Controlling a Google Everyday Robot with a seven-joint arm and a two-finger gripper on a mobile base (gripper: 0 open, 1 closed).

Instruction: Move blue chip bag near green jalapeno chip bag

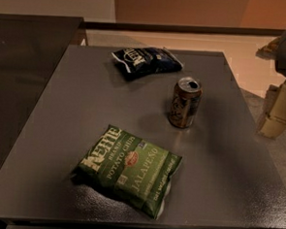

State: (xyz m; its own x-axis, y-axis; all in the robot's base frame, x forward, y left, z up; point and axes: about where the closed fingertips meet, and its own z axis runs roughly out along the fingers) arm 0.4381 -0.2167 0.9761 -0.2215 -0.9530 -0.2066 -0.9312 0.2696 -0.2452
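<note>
Green jalapeno chip bag (128, 170) lay flat and angled near the front edge of the grey tabletop (54, 130). Farther back, right of centre, a brown-gold can (185, 102) stood upright. Hand (280, 111) sat at the right frame edge, off the tabletop, wide open. Blue chip bag (146, 61) lay near the far edge, well apart from the green bag.

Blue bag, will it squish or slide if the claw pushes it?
The blue bag looks crinkly and puffy, so it would probably dent and slide, not roll. It lies flat and looks small, so it is likely light. The claw hangs right of the table.
</note>
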